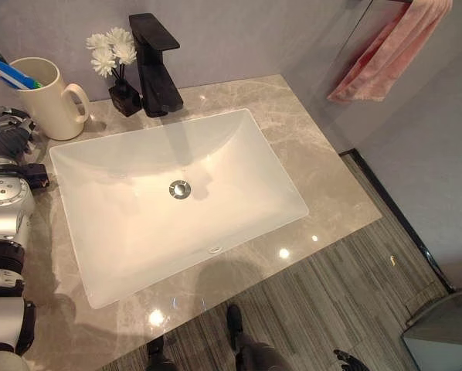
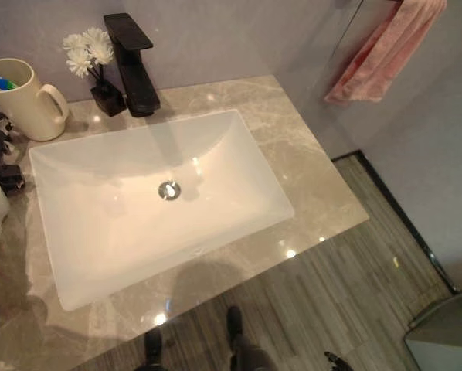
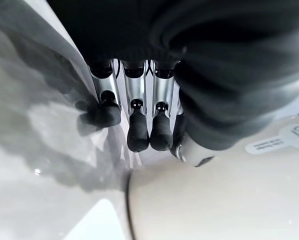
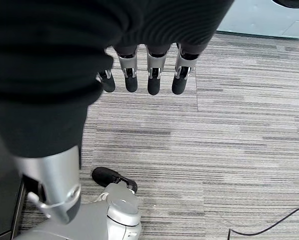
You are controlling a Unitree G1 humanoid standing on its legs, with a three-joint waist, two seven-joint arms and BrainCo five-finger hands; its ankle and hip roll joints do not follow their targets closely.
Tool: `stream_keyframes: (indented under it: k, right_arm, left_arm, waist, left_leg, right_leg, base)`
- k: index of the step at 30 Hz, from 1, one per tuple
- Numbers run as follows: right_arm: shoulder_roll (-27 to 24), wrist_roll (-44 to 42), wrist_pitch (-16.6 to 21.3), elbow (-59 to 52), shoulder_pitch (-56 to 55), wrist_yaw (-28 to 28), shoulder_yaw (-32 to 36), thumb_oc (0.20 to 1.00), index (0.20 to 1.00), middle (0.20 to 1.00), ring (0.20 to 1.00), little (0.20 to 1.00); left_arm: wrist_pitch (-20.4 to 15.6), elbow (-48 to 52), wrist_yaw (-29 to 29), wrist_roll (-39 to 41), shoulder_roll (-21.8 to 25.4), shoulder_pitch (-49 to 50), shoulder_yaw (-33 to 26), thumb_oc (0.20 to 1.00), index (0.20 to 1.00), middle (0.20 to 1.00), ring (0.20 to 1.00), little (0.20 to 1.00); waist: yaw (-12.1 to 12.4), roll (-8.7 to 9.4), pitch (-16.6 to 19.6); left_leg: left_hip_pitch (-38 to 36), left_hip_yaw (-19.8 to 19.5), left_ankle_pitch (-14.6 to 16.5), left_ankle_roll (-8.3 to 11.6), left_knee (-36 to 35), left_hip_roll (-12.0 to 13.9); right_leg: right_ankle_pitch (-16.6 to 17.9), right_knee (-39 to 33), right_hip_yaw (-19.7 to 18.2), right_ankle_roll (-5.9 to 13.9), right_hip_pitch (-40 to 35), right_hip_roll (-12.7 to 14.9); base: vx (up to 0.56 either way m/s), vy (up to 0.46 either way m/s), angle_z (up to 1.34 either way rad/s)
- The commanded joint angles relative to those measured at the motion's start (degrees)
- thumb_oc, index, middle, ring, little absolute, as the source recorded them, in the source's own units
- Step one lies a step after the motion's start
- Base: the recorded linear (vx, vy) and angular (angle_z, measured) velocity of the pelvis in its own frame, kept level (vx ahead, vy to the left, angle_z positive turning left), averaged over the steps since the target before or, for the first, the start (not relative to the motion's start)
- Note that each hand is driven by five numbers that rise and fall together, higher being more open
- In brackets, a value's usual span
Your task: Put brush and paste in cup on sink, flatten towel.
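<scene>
Two jobs are named, and the towel (image 1: pixel 389 54) is the one not yet done. It is seen hanging bunched and crooked high on the wall, well apart from the sink (image 1: pixel 169 193). It is soft and light and will flop, so it is best taken by its lower edge or corners and pulled flat.

Much open room is seen over the wide desk (image 1: pixel 324 178) on the towel side. The hard sink rim and the black tap (image 1: pixel 155 66) must be kept clear of.

The cup (image 1: pixel 47 97) stands at the back corner of the desk, beside the flowers (image 1: pixel 111 50). The brush (image 1: pixel 11 73) is seen in it; the paste cannot be told for sure.

The left hand (image 3: pixel 139 125) is held just beside the cup, fingers nearly closed and holding nothing. The right hand (image 4: pixel 149 75) hangs low over the floor, fingers relaxed and empty.
</scene>
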State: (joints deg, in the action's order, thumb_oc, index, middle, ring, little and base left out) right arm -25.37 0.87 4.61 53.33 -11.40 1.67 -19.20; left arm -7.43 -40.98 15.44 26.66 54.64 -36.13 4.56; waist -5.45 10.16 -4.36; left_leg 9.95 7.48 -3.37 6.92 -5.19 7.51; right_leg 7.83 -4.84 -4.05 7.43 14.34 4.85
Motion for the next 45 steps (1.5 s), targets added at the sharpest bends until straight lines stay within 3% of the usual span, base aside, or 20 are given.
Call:
stream_keyframes:
  k: [1, 9, 18, 21, 24, 26, 28, 35, 39, 45]
  right_arm:
    - [-2.68, 0.67, -0.64, 0.19, -0.34, 0.56, 0.94, 1.000, 1.000, 1.000, 1.000, 1.000]
    - [-2.45, 1.42, -0.86, 1.48, -0.30, 0.40, 2.00, 1.000, 1.000, 1.000, 1.000, 1.000]
    - [-1.28, 1.37, -1.01, 4.05, 0.13, -0.12, 2.45, 1.000, 1.000, 1.000, 1.000, 1.000]
    - [-0.20, 0.73, -1.03, 5.53, 0.47, -0.57, 3.15, 1.000, 1.000, 1.000, 1.000, 1.000]
    - [0.79, 0.23, -0.50, 7.04, 0.57, -0.57, 4.37, 1.000, 1.000, 1.000, 1.000, 1.000]
    - [0.92, 0.23, -0.29, 7.30, 0.50, -0.57, 4.44, 1.000, 1.000, 1.000, 1.000, 1.000]
    - [1.37, 1.52, 0.29, 8.35, 0.41, -0.19, 4.85, 1.000, 1.000, 1.000, 1.000, 1.000]
    - [1.99, 1.82, 1.63, 6.25, 0.12, -0.14, 5.18, 1.000, 1.000, 1.000, 1.000, 1.000]
    - [0.89, 4.74, 3.11, 0.67, -1.31, -0.60, 3.86, 1.000, 1.000, 1.000, 1.000, 1.000]
    - [0.47, 5.41, 4.56, -3.64, -3.85, -1.05, 3.35, 1.000, 1.000, 1.000, 1.000, 1.000]
  left_arm:
    - [0.64, -1.66, 0.69, -2.49, -2.13, 1.86, -3.08, 0.200, 0.200, 0.200, 0.200, 0.200]
    - [-0.24, 8.14, 0.82, -4.19, -5.19, 9.60, -6.76, 0.200, 0.200, 0.200, 0.200, 0.200]
    - [-1.30, 16.70, 0.16, -4.43, -9.31, 13.95, -7.02, 0.200, 0.200, 0.200, 0.200, 0.200]
    - [-2.28, 24.48, -1.00, -4.48, -12.05, 16.98, -6.23, 0.200, 0.200, 0.200, 0.200, 0.200]
    - [-2.92, 35.23, -3.92, -10.90, -11.47, 21.83, -5.37, 0.200, 0.200, 0.200, 0.200, 0.200]
    - [-3.53, 39.63, -5.80, -9.68, -12.50, 24.61, -5.27, 0.200, 0.200, 0.200, 0.200, 0.200]
    - [-4.73, 49.43, -11.67, -6.39, -12.07, 30.00, -4.47, 0.200, 0.200, 0.200, 0.200, 0.200]
    - [-6.57, 58.14, -14.10, -13.50, -12.63, 33.48, -2.99, 0.200, 0.200, 0.200, 0.200, 0.200]
    - [-7.35, 60.92, -16.13, -13.61, -14.09, 35.67, -0.18, 0.200, 0.200, 0.200, 0.200, 0.200]
    - [-7.24, 60.56, -17.92, -11.95, -15.91, 38.08, 3.61, 0.200, 0.200, 0.200, 0.200, 0.200]
  waist:
    - [-0.11, -2.03, -2.29]
    - [0.84, -2.51, -1.33]
    - [1.32, -3.43, -0.78]
    - [1.68, -4.05, -0.48]
    - [2.08, -4.71, -0.01]
    - [2.18, -5.00, 0.11]
    - [2.68, -6.19, 1.28]
    - [3.14, -7.31, 2.76]
    - [2.45, -7.76, 2.76]
    - [1.45, -8.20, 3.08]
  left_leg:
    - [1.53, -3.41, -0.30, -2.89, 0.19, -0.76]
    - [1.73, -4.21, -0.13, -2.99, 0.19, -1.25]
    - [1.98, -4.04, -0.18, -3.20, 0.19, -1.73]
    - [1.16, -4.08, 0.05, -3.32, 0.19, -2.02]
    - [-0.10, -4.09, 0.53, -3.49, 0.19, -2.32]
    - [-1.07, -3.95, 0.83, -3.65, 0.19, -2.53]
    - [-3.94, -3.57, 1.77, -3.85, 0.19, -2.86]
    - [-7.51, -2.40, 3.18, -4.36, 0.41, -3.41]
    - [-8.79, -1.93, 5.19, -4.85, 4.07, -3.65]
    - [-9.48, -1.91, 5.83, -4.90, 5.54, -3.43]
  right_leg:
    - [-2.70, 2.29, 2.29, 3.06, -4.18, 3.59]
    - [-2.91, 1.15, 3.44, 2.91, -5.23, 4.01]
    - [-2.27, 0.28, 3.49, 2.86, -5.40, 4.32]
    - [-2.40, 0.47, 3.61, 2.81, -6.18, 4.46]
    - [-2.87, 0.98, 4.09, 2.91, -7.35, 4.77]
    - [-3.04, 1.35, 4.06, 2.99, -8.01, 4.91]
    - [-4.08, 2.16, 4.02, 3.30, -10.27, 5.22]
    - [-4.69, 1.73, 4.29, 3.83, -13.11, 5.95]
    - [-6.18, 2.81, 3.53, 3.35, -15.00, 5.99]
    - [-7.13, 3.19, 2.84, 2.50, -16.15, 5.10]
  base:
    - [0.00, 0.000, 0.00]
    - [-0.01, -0.004, 0.05]
    - [-0.01, 0.000, 0.02]
    - [0.00, 0.000, 0.00]
    - [0.04, 0.003, -0.01]
    - [0.04, 0.006, 0.00]
    - [0.07, 0.011, 0.02]
    - [0.02, -0.001, 0.01]
    - [0.01, -0.012, -0.03]
    - [-0.02, -0.020, -0.01]
